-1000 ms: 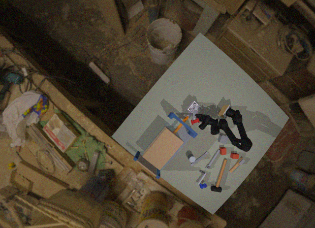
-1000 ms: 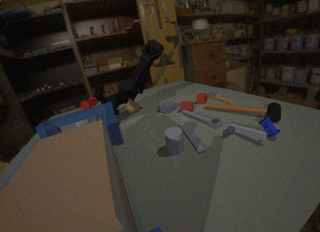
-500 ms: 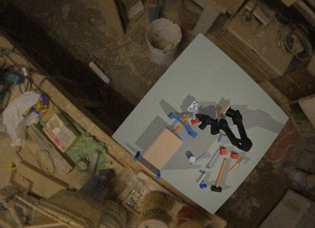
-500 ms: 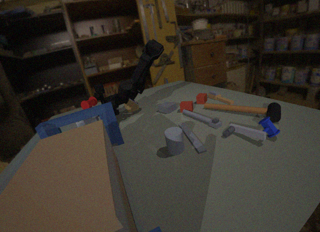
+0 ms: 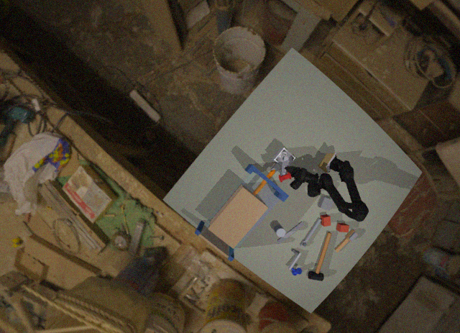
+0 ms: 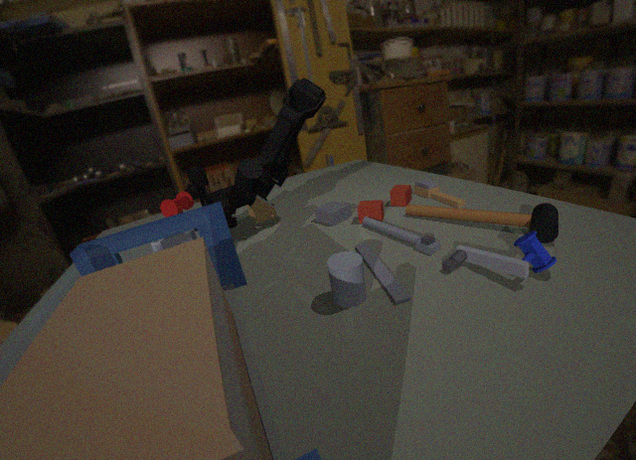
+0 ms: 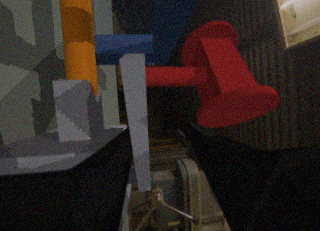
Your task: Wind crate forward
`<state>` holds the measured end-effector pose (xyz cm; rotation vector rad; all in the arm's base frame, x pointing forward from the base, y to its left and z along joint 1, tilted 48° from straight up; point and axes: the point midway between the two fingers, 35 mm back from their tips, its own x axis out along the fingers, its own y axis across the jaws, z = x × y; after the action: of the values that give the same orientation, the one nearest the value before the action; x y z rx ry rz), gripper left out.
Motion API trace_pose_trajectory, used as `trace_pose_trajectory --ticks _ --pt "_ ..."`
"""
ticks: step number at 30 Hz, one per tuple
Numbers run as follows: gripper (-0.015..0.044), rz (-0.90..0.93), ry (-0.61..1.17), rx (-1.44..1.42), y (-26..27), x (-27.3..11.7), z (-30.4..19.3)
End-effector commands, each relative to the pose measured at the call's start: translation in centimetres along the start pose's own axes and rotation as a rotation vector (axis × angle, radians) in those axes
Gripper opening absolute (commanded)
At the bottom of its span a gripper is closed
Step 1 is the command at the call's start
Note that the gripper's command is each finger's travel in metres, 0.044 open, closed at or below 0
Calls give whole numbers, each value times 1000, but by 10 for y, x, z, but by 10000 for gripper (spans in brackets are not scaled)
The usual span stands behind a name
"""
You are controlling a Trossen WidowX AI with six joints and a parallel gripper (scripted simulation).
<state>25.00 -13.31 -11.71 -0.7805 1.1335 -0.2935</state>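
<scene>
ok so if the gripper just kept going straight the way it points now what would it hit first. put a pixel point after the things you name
Probably the grey crank arm of the red-knobbed handle (image 5: 284, 177) (image 6: 176, 204) (image 7: 230, 86): in the wrist view it stands between the fingers' (image 7: 107, 163) tips, just ahead, though depth is hard to judge.

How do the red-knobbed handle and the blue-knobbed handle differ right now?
The red-knobbed handle is at the winch, while the blue-knobbed handle lies loose among the tools. The red one is beside the gripper; the blue one is near the black-headed mallet. Their knobs differ in colour, red against blue. Both have a grey arm and a spool-shaped knob.
</scene>
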Motion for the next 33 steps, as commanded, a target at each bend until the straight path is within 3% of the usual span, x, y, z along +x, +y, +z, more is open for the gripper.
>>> trace_pose_trajectory --ticks 1,33 --pt "240 15 1 1 4 0 -2" --pt "240 -1 0 0 -8 0 2"
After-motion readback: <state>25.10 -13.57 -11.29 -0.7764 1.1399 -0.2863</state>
